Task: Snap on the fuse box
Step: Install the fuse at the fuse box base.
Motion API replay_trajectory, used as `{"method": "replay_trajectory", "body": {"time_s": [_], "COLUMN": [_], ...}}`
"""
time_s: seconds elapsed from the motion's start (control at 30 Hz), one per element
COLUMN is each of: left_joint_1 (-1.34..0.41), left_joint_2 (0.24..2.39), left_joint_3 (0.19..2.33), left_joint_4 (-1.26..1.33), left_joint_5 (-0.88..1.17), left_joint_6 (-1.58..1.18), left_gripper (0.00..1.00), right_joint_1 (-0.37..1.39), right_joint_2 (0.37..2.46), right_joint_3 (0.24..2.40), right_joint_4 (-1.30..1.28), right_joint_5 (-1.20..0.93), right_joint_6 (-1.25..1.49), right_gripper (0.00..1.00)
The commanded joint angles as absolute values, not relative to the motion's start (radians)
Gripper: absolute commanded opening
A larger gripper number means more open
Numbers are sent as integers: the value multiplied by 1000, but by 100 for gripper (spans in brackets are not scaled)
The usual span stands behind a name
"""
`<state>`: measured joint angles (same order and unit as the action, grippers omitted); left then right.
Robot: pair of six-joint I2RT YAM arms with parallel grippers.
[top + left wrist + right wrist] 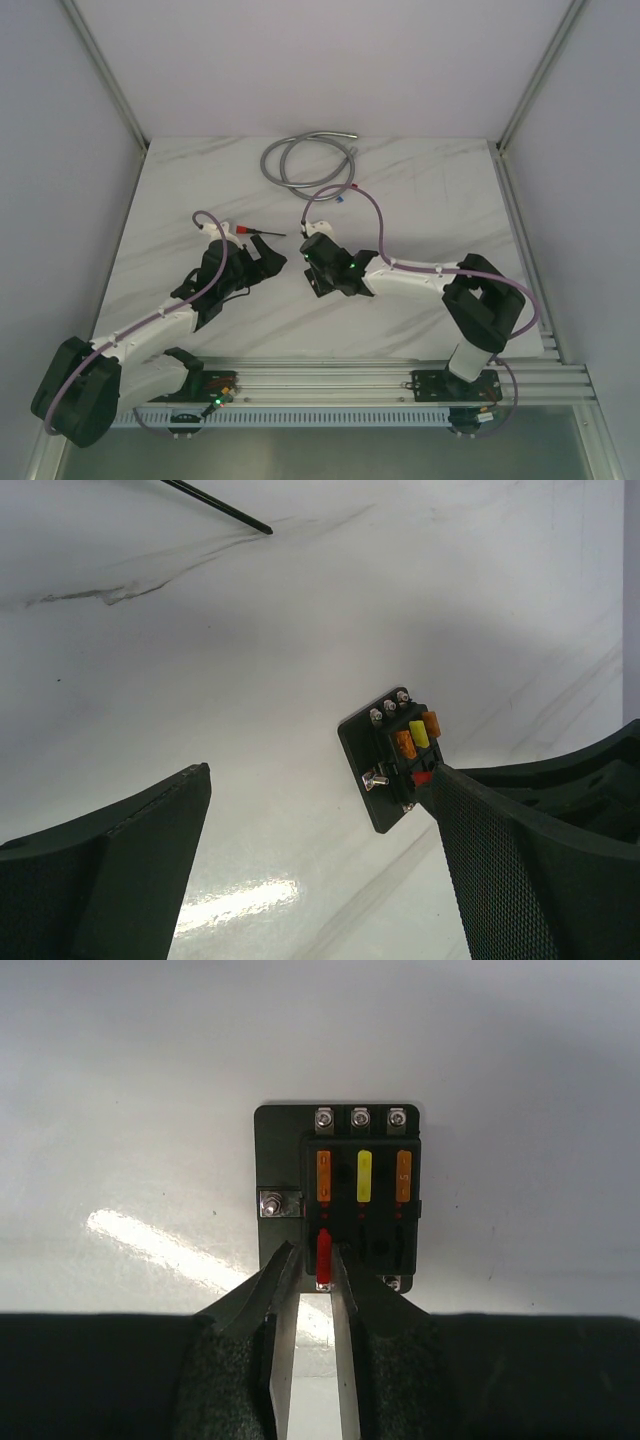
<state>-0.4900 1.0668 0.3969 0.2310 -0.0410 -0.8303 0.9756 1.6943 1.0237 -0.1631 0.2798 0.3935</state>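
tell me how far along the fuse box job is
Done: three fuses, orange, yellow, orange, sit in the top row of the fuse box. In hand: the right gripper is closing on a red fuse at a lower slot. Left: two lower slots look empty; the left gripper hangs open nearby.

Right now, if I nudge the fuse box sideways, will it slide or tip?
Probably slide: the fuse box lies flat on the glossy table and looks like small, light plastic. Tipping seems unlikely, since its flat base plate is wider than the block. It looks rigid, not floppy.
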Motion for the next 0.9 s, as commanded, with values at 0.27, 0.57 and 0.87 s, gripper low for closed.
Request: {"method": "replay_trajectory", "body": {"time_s": [0.27, 0.57, 0.87], "left_joint_1": [-484, -484, -484], "left_joint_2": [1055, 1051, 1048], "left_joint_3": [384, 382, 381], "left_joint_4": [226, 226, 225], "left_joint_5": [-34, -35, -35], "left_joint_6": [-835, -835, -834], "left_gripper": [100, 100, 100], "right_joint_1": [991, 989, 989], "right_joint_2": [1714, 1711, 1726], "right_joint_3": [1060, 1070, 1075], "right_joint_4": [-173, -210, -216], "right_joint_5": [279, 356, 334], "right_joint_6": [379, 378, 371], "right_gripper": [24, 20, 18]}}
